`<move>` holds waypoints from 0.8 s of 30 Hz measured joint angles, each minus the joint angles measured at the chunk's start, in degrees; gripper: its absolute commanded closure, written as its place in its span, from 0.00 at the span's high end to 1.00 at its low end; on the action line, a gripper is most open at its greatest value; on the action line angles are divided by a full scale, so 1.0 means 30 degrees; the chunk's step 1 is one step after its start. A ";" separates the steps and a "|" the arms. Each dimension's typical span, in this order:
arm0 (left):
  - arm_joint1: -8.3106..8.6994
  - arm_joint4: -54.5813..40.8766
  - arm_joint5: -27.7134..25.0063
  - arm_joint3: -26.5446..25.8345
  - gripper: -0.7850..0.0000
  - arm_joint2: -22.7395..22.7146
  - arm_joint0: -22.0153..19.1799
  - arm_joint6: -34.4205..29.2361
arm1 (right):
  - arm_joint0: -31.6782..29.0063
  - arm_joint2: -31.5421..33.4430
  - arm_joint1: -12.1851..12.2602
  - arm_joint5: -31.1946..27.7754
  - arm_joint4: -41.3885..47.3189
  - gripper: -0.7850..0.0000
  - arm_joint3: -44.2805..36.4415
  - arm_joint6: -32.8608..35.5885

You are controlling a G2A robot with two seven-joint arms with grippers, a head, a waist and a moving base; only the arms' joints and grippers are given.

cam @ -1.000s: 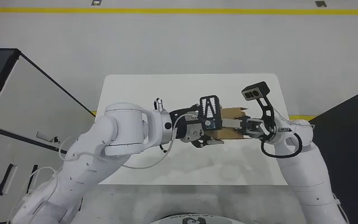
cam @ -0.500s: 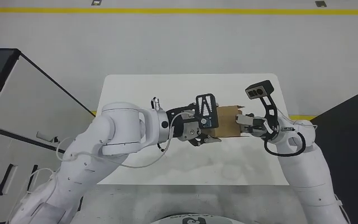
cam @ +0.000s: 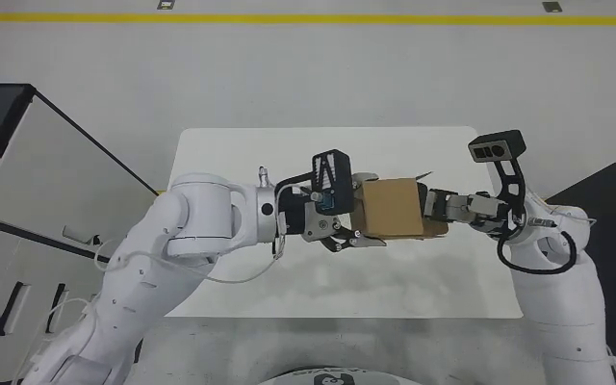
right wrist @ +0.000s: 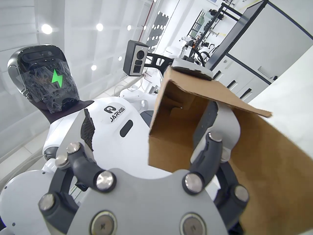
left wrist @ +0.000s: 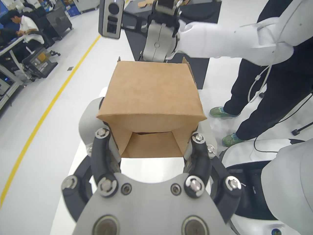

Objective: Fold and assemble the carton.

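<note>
A brown cardboard carton (cam: 393, 210) hangs above the middle of the white table (cam: 231, 159), opened into a square tube. In the left wrist view the carton (left wrist: 151, 94) points its open end at the camera. My left gripper (left wrist: 151, 145) is shut on that near end, one finger on each outer side. From above, the left gripper (cam: 358, 221) is at the carton's left end and the right gripper (cam: 435, 207) at its right end. My right gripper (right wrist: 149, 116) is open: one finger (right wrist: 215, 123) reaches inside the carton (right wrist: 256, 152), the other stands well outside it.
The table's right edge (cam: 486, 192) runs just behind the right arm. A black-framed cabinet (cam: 48, 173) stands off the table's left side. A yellow floor line (cam: 308, 17) runs along the far side.
The carton has gone from a flatter, narrower shape to a wider squared tube. The right arm has drawn back to the right and the left gripper has shifted a little left.
</note>
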 measured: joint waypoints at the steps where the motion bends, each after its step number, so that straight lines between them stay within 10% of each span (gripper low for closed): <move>1: 0.0000 -0.0002 -0.0012 0.0009 0.00 -0.0002 0.0004 0.0018 | 0.0002 -0.0011 -0.0001 0.0000 -0.0003 1.00 0.0003 -0.0005; 16: 0.0198 -0.1139 -0.0554 0.0976 0.00 -0.0779 0.1458 0.1619 | 0.0212 0.0535 0.0130 -0.0664 -0.0215 0.98 -0.0824 0.0689; 19: 0.0246 -0.1325 -0.0903 0.1057 0.00 -0.0955 0.1797 0.2149 | 0.0306 0.0732 0.0178 -0.0784 -0.0143 0.37 -0.0714 0.0977; 20: 0.0255 -0.1407 -0.1045 0.1111 0.00 -0.1007 0.1890 0.2390 | 0.0336 0.0793 0.0194 -0.0819 -0.0148 0.01 -0.0656 0.1037; 24: 0.0305 -0.2088 -0.1951 0.1582 0.00 -0.1239 0.2337 0.3495 | 0.0518 0.1013 0.0250 -0.1089 -0.0151 0.00 -0.0531 0.1253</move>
